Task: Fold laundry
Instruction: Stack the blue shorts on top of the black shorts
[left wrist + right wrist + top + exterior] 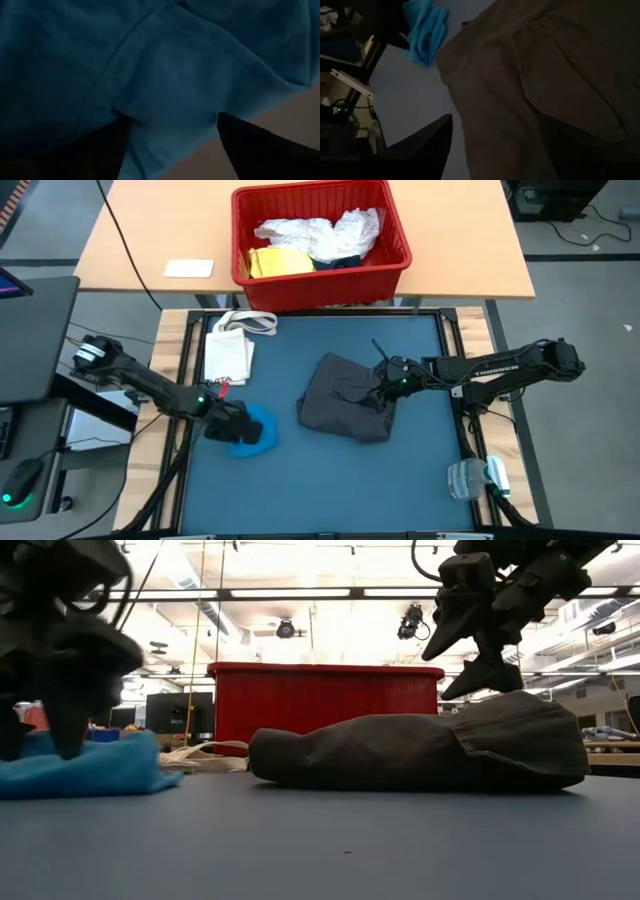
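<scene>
Fingers (250,145) of my left gripper (228,425) stand apart, down on the blue garment (255,430), one at each side of a fold of its cloth; whether they pinch it I cannot tell. That garment lies bunched on the mat (320,490), left of the grey garment (345,400) and well apart from it. My right gripper (385,392) hangs open just above the grey garment's right part, holding nothing. The grey garment lies as a low heap in the middle of the mat. A tote bag (230,350) sits beyond the blue garment, up and left of the grey one. Behind the grey garment, a red basket (320,270) holds white (320,230) and yellow (275,262) laundry.
</scene>
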Controlling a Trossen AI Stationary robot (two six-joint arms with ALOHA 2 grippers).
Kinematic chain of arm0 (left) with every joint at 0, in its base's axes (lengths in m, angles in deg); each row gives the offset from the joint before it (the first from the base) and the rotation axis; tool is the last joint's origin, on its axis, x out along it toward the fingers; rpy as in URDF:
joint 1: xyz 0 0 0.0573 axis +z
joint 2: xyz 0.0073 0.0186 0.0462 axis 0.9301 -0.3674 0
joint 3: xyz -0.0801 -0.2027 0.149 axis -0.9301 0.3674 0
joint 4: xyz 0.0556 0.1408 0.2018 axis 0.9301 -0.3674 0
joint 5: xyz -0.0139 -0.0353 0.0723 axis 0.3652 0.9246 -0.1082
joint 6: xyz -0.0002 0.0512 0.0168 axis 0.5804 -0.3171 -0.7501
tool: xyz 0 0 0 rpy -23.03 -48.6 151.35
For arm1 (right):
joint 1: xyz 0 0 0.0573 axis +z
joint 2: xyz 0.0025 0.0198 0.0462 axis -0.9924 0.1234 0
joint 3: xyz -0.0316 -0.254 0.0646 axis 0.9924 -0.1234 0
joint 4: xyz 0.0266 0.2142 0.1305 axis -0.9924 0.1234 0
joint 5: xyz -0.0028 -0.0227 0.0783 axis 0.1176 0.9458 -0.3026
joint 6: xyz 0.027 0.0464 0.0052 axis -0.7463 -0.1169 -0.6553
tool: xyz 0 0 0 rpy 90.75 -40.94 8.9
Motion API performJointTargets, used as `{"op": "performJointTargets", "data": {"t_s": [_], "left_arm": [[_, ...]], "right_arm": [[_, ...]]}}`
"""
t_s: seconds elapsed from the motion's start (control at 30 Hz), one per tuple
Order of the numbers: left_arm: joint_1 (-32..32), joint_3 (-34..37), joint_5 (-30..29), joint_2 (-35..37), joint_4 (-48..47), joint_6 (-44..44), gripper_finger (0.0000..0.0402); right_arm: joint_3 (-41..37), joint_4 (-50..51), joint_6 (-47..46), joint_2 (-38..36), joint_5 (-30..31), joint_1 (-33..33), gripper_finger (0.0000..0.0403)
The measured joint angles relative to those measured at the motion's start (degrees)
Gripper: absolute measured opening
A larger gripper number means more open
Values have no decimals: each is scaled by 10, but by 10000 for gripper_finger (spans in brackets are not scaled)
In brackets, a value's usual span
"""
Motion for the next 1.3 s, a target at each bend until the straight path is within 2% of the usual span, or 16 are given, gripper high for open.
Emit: {"op": "performJointTargets", "data": {"t_s": [0.1,0.2,0.33,0.4,0.5,0.6,0.9,1.1,1.3], "left_arm": [[0,-32,-7,-36,36,-19,287],[-1,-84,1,-48,1,-29,277],[-12,-160,-6,-48,-129,-28,273],[-21,-199,-15,-48,-205,-28,273],[-34,-236,-37,-48,-305,-28,272],[-37,-241,-39,-48,-347,-28,272],[-40,-186,-8,-49,-232,-13,272],[-40,-135,10,-49,-176,-12,272],[-40,-100,13,-49,-167,-18,272]], "right_arm": [[0,-1,-8,0,-11,0,303],[0,-10,-14,0,-23,0,303],[0,-34,-30,1,-53,0,303],[1,-80,-27,14,-83,2,302],[7,-163,-13,68,-141,3,296],[50,-216,20,153,-176,0,284],[300,-200,159,399,-173,-4,268],[443,-117,217,502,-176,-4,268],[554,-53,253,602,-166,-5,268]]}}
